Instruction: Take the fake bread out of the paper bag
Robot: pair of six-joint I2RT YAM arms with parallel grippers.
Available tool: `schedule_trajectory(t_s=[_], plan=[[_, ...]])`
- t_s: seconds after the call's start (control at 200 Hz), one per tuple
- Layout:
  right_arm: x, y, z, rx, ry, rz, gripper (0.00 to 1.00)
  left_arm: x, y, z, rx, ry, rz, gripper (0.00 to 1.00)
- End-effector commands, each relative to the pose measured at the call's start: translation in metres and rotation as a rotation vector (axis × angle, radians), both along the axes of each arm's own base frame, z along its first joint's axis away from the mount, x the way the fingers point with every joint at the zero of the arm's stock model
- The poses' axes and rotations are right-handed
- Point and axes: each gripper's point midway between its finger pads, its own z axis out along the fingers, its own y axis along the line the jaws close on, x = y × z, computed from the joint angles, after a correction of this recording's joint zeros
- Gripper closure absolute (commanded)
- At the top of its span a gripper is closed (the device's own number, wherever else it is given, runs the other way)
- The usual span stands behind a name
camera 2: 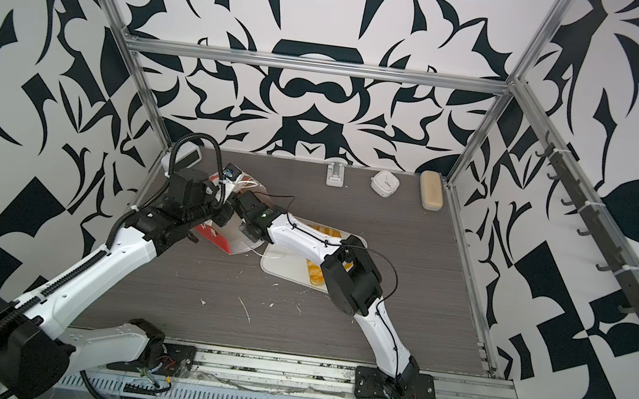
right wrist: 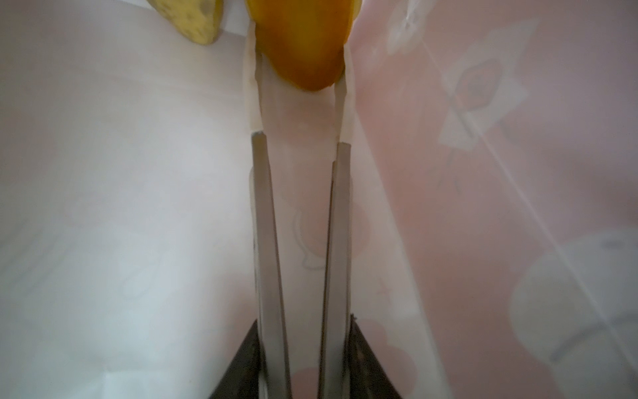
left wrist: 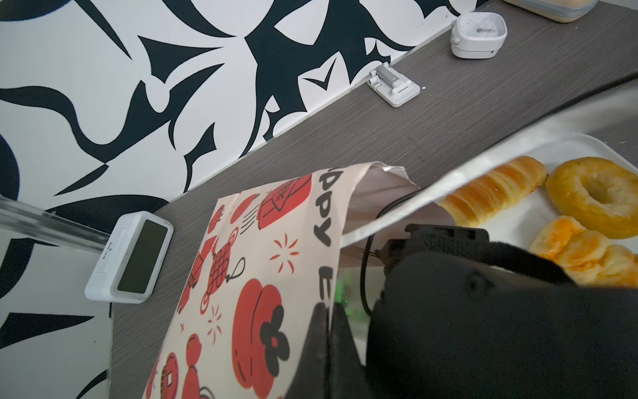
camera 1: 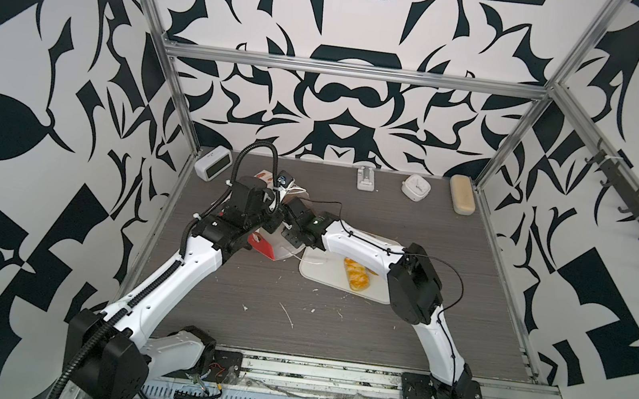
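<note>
A paper bag (left wrist: 262, 262), pale with red figures on the face that shows, lies tilted near the far left corner of the grey table (camera 1: 335, 324), its open mouth turned toward a white tray (camera 1: 316, 271) in the middle of the table. The left end effector (left wrist: 326, 321) is pinched tight on the edge of the bag's mouth. The right arm reaches into the bag. In the right wrist view, the right end effector (right wrist: 299, 96) is narrow, with its pale pads (right wrist: 253, 86) touching either side of the tip of an orange-yellow pastry (right wrist: 303, 41) deep in the bag. Part of a second yellow pastry (right wrist: 193, 24) lies just beside it. Three more pieces rest on the tray, close together: a croissant (left wrist: 493, 193), a ring bagel (left wrist: 597, 197) and a twisted pastry (left wrist: 583, 248).
</note>
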Motion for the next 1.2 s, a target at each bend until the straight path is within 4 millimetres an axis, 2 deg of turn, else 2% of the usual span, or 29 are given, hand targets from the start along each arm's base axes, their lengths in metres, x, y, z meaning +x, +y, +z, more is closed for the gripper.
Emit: schedule_trajectory(t_s=[0.0, 0.38, 0.635, 0.83, 1.07, 1.145, 1.195], plan=[[0.006, 0.012, 0.074, 0.181, -0.121, -0.035, 0.70, -0.016, -0.019, -0.012, -0.015, 0.048, -0.101, 1.00], [-0.025, -0.028, 0.079, 0.153, -0.037, -0.072, 0.72, -0.010, -0.018, -0.019, 0.005, 0.057, -0.085, 1.00], [-0.043, -0.043, 0.086, 0.219, 0.054, -0.089, 0.72, -0.010, -0.018, -0.020, 0.005, 0.056, -0.085, 1.00], [-0.038, -0.042, 0.088, 0.229, 0.047, -0.111, 0.72, -0.009, -0.020, -0.014, -0.003, 0.050, -0.093, 1.00], [-0.029, -0.023, 0.088, 0.257, 0.108, -0.109, 0.72, -0.004, -0.019, -0.008, 0.023, 0.049, -0.087, 1.00], [-0.025, -0.023, 0.090, 0.257, 0.125, -0.123, 0.73, -0.003, -0.018, -0.010, 0.034, 0.053, -0.083, 1.00], [-0.030, -0.018, 0.090, 0.273, 0.169, -0.098, 0.73, -0.002, -0.017, -0.010, 0.038, 0.052, -0.078, 1.00]])
